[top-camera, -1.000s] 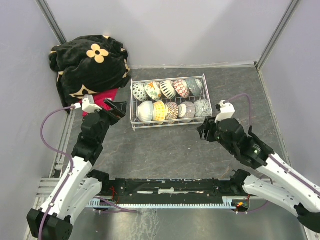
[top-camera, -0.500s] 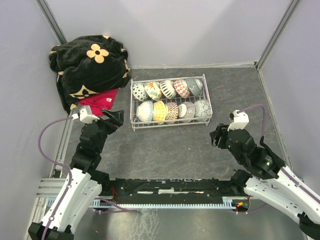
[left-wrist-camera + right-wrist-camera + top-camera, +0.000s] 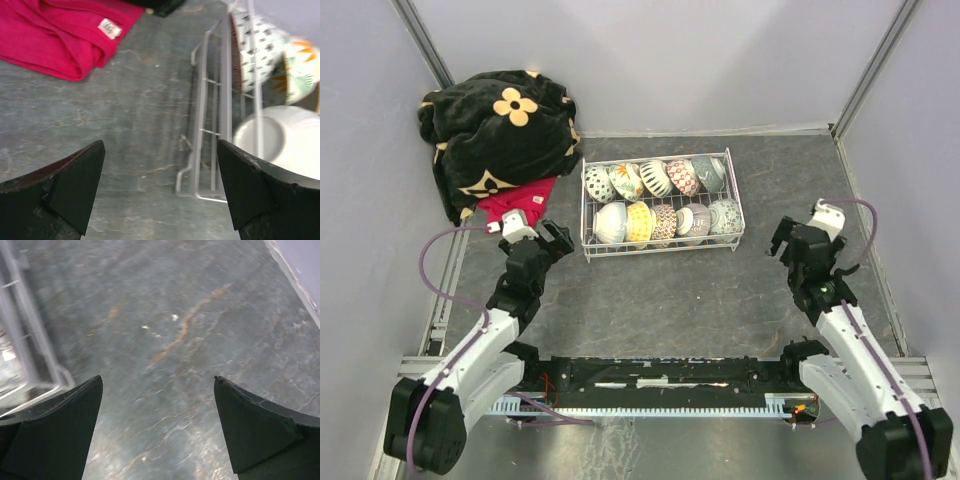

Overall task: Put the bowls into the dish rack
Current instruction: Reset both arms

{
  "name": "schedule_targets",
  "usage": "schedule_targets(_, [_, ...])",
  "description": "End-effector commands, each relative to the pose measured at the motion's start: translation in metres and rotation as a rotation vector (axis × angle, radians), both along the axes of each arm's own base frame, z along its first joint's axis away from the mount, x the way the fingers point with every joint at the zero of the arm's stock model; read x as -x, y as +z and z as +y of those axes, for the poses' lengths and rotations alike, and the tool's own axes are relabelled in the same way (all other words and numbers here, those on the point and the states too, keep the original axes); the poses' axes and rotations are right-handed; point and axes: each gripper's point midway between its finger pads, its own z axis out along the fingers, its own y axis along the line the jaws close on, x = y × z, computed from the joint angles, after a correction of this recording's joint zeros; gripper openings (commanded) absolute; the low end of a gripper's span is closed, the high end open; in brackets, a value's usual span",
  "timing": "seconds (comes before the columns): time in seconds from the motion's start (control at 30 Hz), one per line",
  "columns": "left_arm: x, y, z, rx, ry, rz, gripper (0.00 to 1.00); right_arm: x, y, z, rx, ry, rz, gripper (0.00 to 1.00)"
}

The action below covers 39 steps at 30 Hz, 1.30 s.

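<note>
The white wire dish rack [image 3: 586, 222] stands at the table's middle back. Several patterned bowls [image 3: 656, 178] stand on edge in it in two rows. My left gripper [image 3: 558, 238] is open and empty, just left of the rack's front left corner. In the left wrist view the rack [image 3: 202, 132] and a white bowl [image 3: 285, 140] show at the right, between and beyond my open gripper [image 3: 160, 150]. My right gripper [image 3: 792, 238] is open and empty, to the right of the rack. The right wrist view shows my gripper [image 3: 157, 385] over bare table, with the rack's corner [image 3: 30, 365] at the left.
A black blanket with tan flowers [image 3: 500, 125] lies heaped in the back left corner, over a red cloth [image 3: 520, 198]. The red cloth also shows in the left wrist view [image 3: 60, 35]. Grey walls close in on three sides, and a rail runs along the front edge [image 3: 660, 375].
Both arms have drawn back from the rack. The right gripper moved right and toward the wall side. The left arm folded lower, its gripper shifting slightly toward the front.
</note>
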Motion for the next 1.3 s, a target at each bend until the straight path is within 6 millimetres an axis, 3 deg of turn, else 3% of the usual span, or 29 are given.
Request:
schedule_targets(0.0, [-0.014,0.008,0.028,-0.157,0.091,-0.085,0.99,-0.026,-0.006,-0.03,-0.007,-0.054,-0.143,1.0])
schedule_targets(0.3, [-0.034,-0.006,0.063,-0.323,0.145,-0.056,0.99,-0.054,-0.048,-0.07,0.101,-0.208,-0.189,1.0])
schedule_targets(0.43, [-0.037,-0.026,0.083,-0.362,0.16,-0.045,0.99,-0.068,-0.054,-0.071,0.109,-0.206,-0.228,1.0])
schedule_targets(0.63, [-0.05,-0.033,0.092,-0.384,0.157,-0.08,0.99,-0.079,-0.062,-0.066,0.13,-0.18,-0.236,1.0])
schedule_targets(0.73, [-0.058,-0.038,0.091,-0.376,0.143,-0.083,0.99,-0.08,-0.063,-0.063,0.129,-0.159,-0.233,1.0])
schedule_targets(0.83, [-0.063,-0.041,0.088,-0.381,0.125,-0.084,0.99,-0.087,-0.063,-0.047,0.137,-0.042,-0.249,0.99])
schedule_targets(0.97, [-0.06,-0.042,0.079,-0.391,0.068,-0.115,0.99,-0.094,-0.074,-0.031,0.149,0.062,-0.229,0.99])
schedule_targets(1.17, [-0.057,-0.047,0.057,-0.426,-0.072,-0.165,0.99,-0.109,-0.078,-0.022,0.182,0.106,-0.201,0.99])
schedule_targets(1.27, [-0.068,-0.051,0.057,-0.427,-0.085,-0.119,0.99,-0.108,-0.082,-0.022,0.181,0.11,-0.161,0.99])
